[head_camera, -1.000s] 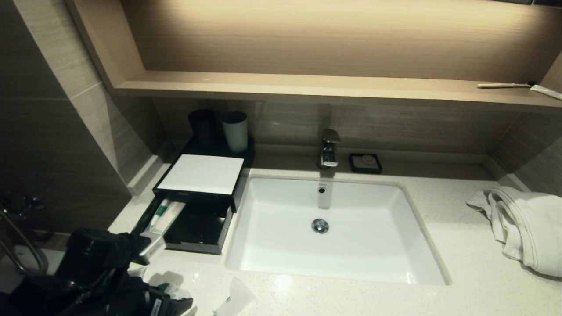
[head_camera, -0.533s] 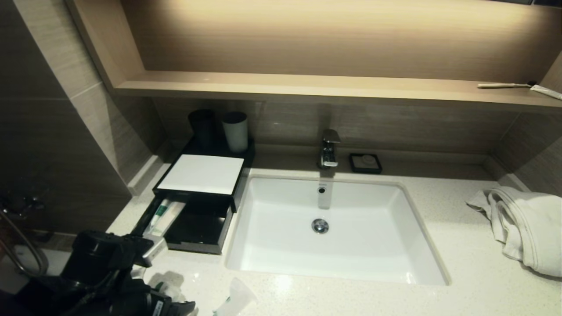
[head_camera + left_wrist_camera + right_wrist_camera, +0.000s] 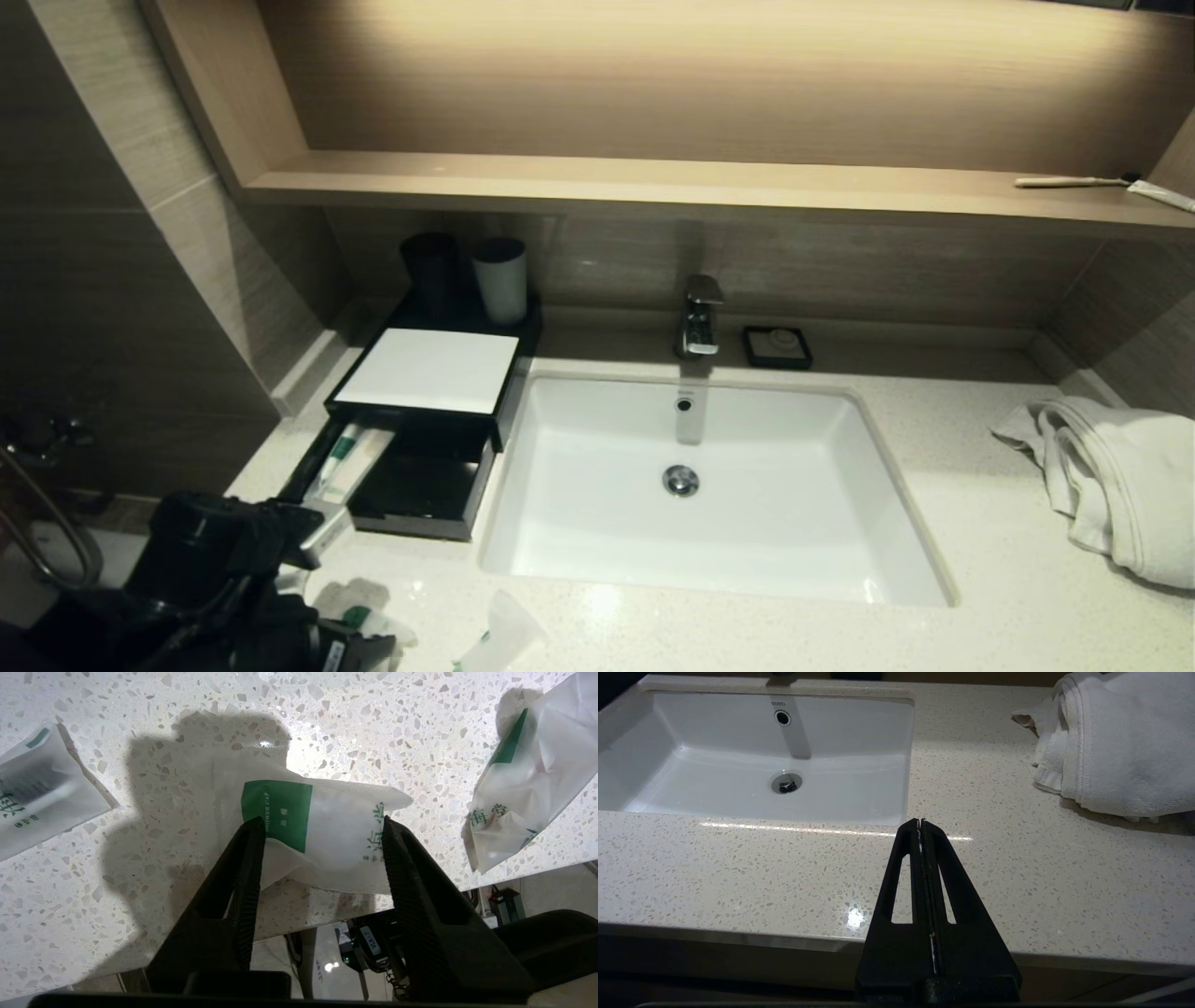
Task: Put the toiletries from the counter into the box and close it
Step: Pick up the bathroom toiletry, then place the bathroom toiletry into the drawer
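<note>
Jaws of the left gripper pinch a puffy packet at the bench front edge; lift straight before carrying to the box; right gripper parked, pressed together.

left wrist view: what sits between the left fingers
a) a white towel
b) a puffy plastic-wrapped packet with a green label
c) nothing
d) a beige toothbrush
b: the left gripper has its fingers on either side of a puffy packet with a green label, lying on the speckled counter.
</note>
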Controlling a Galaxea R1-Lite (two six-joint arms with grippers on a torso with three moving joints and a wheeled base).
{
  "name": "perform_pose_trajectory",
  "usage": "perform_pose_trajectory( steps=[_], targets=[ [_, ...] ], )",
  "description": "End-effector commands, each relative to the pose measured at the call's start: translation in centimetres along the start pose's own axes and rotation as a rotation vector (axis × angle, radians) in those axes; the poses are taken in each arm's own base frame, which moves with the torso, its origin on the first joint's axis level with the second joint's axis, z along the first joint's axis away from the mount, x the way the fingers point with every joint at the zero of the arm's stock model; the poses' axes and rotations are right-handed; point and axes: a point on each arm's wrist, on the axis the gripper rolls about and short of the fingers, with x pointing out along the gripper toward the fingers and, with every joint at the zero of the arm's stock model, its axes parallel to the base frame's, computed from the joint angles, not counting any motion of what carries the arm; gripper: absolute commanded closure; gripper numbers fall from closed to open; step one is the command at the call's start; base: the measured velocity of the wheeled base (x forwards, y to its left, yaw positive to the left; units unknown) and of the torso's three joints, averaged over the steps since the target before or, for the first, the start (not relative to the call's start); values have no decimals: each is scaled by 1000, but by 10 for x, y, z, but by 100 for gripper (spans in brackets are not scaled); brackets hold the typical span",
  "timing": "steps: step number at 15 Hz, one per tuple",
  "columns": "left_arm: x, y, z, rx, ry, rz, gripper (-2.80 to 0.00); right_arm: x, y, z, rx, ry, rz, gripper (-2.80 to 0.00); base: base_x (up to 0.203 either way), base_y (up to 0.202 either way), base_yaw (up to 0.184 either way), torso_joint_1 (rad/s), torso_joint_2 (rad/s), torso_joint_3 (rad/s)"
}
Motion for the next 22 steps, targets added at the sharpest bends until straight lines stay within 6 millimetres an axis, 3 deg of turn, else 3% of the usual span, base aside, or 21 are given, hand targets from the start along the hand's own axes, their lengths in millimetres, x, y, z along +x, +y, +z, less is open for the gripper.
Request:
perform_pose_trajectory(
  steps=[1,7,12,15,19,22],
  targets=[
    [-1,0,0,0,-4,-1,0,0,0,0,0,0,0,0,0,0,0,0,0,0],
    [-7,-1,1,2,-34,-3,0,0,0,0,0,0,1,0,0,0,0,0,0,0],
    [-34,-3,10,7,-178,18,0,0,0,0,0,0,1,0,0,0,0,0,0,0],
    [-43,-5,27,11,-247,22,0,0,0,0,0,0,1,0,0,0,0,0,0,0],
    [-30,-5,64,5,-284,55,0,0,0,0,0,0,-1,0,0,0,0,0,0,0],
    [-8,-2,90,-6,-274,80,0,0,0,0,0,0,0,0,0,0,0,0,0,0]
  ],
)
